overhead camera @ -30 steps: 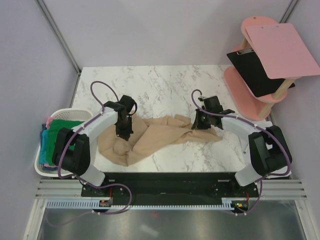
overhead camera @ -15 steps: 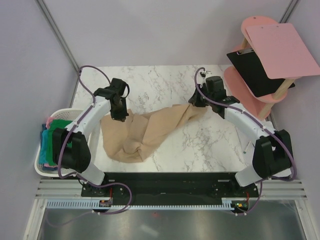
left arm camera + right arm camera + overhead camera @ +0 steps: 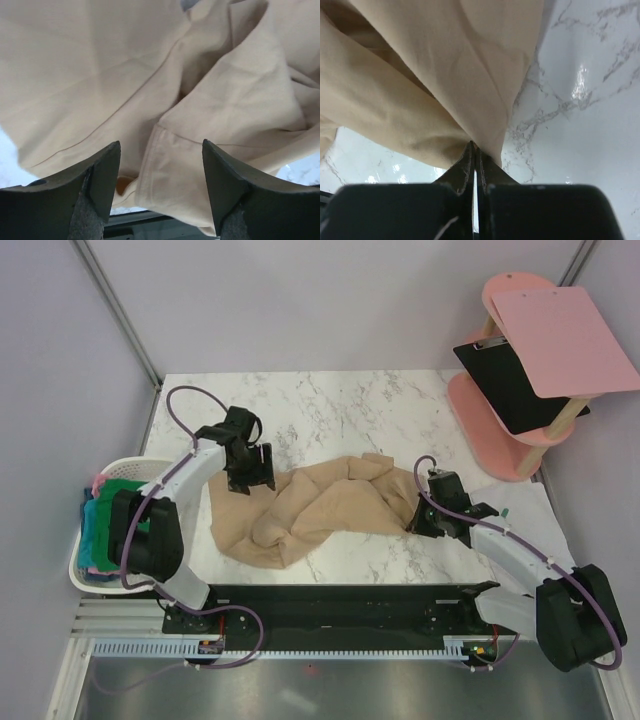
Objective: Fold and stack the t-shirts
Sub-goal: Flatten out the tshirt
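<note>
1. Spreading the tan t-shirt (image 3: 320,505) flat looks like the step in hand: it lies crumpled across the middle of the desk (image 3: 330,405), not yet folded.
2. The right gripper (image 3: 422,520) is clenched on the shirt's edge at its 3 o'clock end. The left gripper (image 3: 250,478) hangs released over the 10 o'clock corner, with cloth beneath its parted jaws.
3. Next, I judge, the left must close on that corner so both can draw the cloth taut.
4. The desk is glossy white marble. A white basket (image 3: 125,466) holding green and teal shirts (image 3: 120,498) sits at its 8 o'clock, a pink stand (image 3: 490,410) with clipboards (image 3: 560,335) at 2 o'clock, and lilac walls (image 3: 330,300) stand around.
</note>
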Controlling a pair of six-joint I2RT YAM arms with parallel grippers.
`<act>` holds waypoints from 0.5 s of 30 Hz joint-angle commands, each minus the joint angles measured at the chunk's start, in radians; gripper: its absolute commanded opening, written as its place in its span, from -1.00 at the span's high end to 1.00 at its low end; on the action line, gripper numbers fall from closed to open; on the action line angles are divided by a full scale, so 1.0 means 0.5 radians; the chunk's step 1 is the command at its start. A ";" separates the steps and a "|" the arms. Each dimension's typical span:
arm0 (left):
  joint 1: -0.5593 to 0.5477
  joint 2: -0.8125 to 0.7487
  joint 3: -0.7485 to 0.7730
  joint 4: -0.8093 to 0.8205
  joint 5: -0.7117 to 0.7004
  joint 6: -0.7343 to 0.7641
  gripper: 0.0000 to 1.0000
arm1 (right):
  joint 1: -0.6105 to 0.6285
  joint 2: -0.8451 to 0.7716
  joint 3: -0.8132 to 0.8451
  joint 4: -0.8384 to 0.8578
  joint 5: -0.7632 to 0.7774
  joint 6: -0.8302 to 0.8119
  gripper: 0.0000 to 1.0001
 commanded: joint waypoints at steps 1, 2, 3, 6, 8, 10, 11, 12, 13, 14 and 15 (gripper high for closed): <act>-0.005 0.094 -0.033 0.337 0.392 0.002 -0.41 | 0.003 -0.084 -0.012 -0.012 0.023 0.133 1.00; -0.011 0.106 -0.036 0.365 0.447 0.002 -0.33 | 0.003 -0.081 -0.012 -0.012 0.026 0.121 1.00; -0.017 0.127 -0.039 0.399 0.484 0.020 -0.29 | 0.003 -0.075 -0.009 -0.015 0.029 0.118 1.00; -0.063 0.207 -0.012 0.473 0.551 0.032 -0.21 | 0.003 -0.047 0.001 -0.006 0.029 0.105 1.00; -0.094 0.278 0.038 0.488 0.548 0.032 -0.19 | 0.003 -0.029 -0.008 0.013 0.020 0.102 1.00; -0.143 0.366 0.096 0.491 0.527 0.035 -0.18 | 0.003 -0.017 -0.024 0.031 0.002 0.099 1.00; -0.158 0.397 0.114 0.488 0.494 0.032 -0.18 | 0.003 -0.014 -0.024 0.040 -0.001 0.096 1.00; -0.180 0.437 0.133 0.488 0.478 0.026 -0.18 | 0.003 -0.008 -0.024 0.046 -0.010 0.090 1.00; -0.192 0.468 0.166 0.488 0.472 0.026 -0.18 | 0.003 -0.004 -0.027 0.050 -0.020 0.090 1.00; -0.198 0.532 0.182 0.488 0.450 0.023 -0.17 | 0.006 -0.004 -0.024 0.050 -0.023 0.090 1.00; -0.213 0.560 0.191 0.488 0.438 0.017 -0.16 | 0.000 -0.004 -0.027 0.053 -0.023 0.087 1.00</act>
